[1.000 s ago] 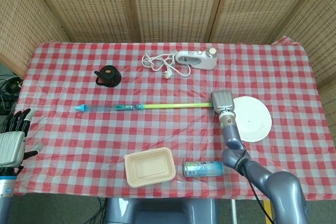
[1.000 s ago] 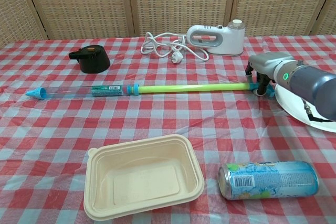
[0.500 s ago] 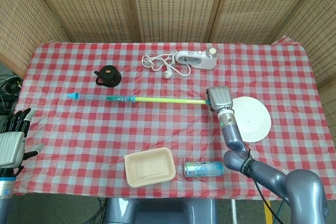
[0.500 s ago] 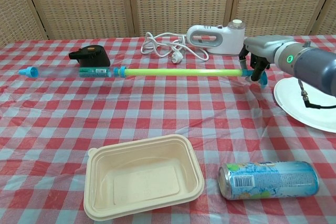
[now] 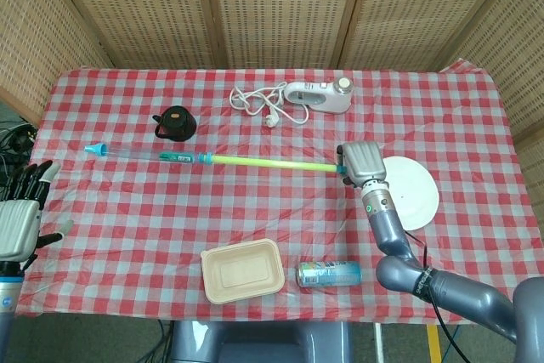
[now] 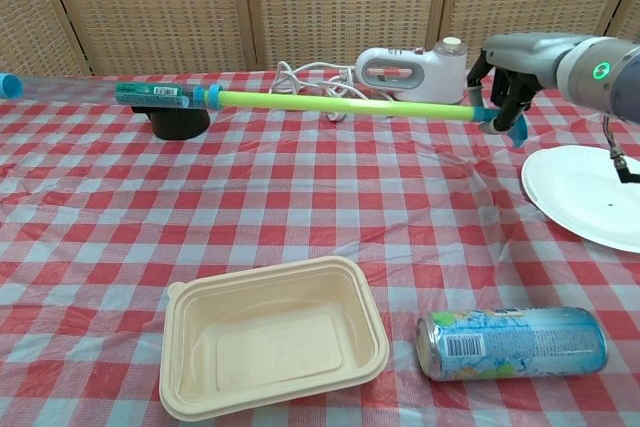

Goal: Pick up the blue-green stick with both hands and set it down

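Change: blue-green stick (image 6: 330, 100) now off the cloth, higher than 0.5 s ago and 1.0 s ago; in the chest view it rides above the black cap and its far tip reaches the left edge.
Stick pos: roughly level, spanning left-to-centre of the table (image 5: 476, 108), held at its right end only.
Right hand (image 5: 360, 162): fingers closed round the stick's right end (grip looks firm).
Left hand (image 5: 19, 218): fingers spread, holding nothing, at the table's left edge, well apart from the stick tip.
Meaning: lift is one-handed so far; left hand prob. needs to take the far end before set-down.
Count, big to small:
Plate (image 5: 416, 197): 1, white.
Tray (image 6: 270, 342): 1, beige, empty.
Appliance w/ cord (image 5: 319, 96): 1, white.
Can (image 6: 510, 342): 1, on its side.
Black cap (image 5: 175, 123): 1.
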Robot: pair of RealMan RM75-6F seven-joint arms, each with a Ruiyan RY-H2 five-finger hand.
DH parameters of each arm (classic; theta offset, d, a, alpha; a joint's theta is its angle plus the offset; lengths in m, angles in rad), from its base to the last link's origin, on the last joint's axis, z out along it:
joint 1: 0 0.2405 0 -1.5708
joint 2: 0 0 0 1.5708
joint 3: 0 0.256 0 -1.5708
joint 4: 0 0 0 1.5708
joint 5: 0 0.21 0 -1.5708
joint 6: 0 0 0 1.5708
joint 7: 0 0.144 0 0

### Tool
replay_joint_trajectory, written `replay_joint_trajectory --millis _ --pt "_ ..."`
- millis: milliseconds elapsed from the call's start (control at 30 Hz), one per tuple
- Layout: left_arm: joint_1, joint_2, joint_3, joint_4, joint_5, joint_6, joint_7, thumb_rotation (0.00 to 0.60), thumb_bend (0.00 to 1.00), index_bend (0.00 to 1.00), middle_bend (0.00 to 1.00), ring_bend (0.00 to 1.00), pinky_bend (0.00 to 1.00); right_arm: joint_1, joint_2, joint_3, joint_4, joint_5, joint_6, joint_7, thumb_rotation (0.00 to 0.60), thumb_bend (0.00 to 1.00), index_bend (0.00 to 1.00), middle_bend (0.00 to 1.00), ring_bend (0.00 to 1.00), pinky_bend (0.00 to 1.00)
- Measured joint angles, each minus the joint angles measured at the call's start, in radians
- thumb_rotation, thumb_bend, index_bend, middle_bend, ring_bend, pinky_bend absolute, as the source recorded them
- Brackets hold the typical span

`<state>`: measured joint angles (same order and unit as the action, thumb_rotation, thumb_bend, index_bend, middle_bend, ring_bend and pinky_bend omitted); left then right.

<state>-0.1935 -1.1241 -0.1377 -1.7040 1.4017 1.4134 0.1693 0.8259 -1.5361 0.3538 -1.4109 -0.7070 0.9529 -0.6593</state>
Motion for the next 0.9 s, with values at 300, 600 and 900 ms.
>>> replay_joint_trajectory --millis 300,600,900 --pt "-0.11 0.08 -0.088 -0.074 -0.146 -0.139 0.085 0.6 0.24 0.13 0.35 0.36 0.31 0.003 0.047 -0.024 -0.079 0.023 0.045 -0.007 0.6 0.52 0.79 1.0 1.0 0.56" --pt "-0.206 0.112 -0.139 -0.055 -0.294 -0.296 0.106 0.6 0.24 0.28 0.76 0.7 0.59 0.012 0.061 -0.038 -0.087 0.031 0.047 0.008 0.6 0.52 0.8 1.0 1.0 0.56" --pt "-0.331 0.144 -0.152 -0.007 -0.486 -0.489 0.125 0.6 0.24 0.29 0.8 0.73 0.63 0.024 0.076 -0.047 -0.097 0.037 0.051 0.029 0.6 0.52 0.8 1.0 1.0 0.56"
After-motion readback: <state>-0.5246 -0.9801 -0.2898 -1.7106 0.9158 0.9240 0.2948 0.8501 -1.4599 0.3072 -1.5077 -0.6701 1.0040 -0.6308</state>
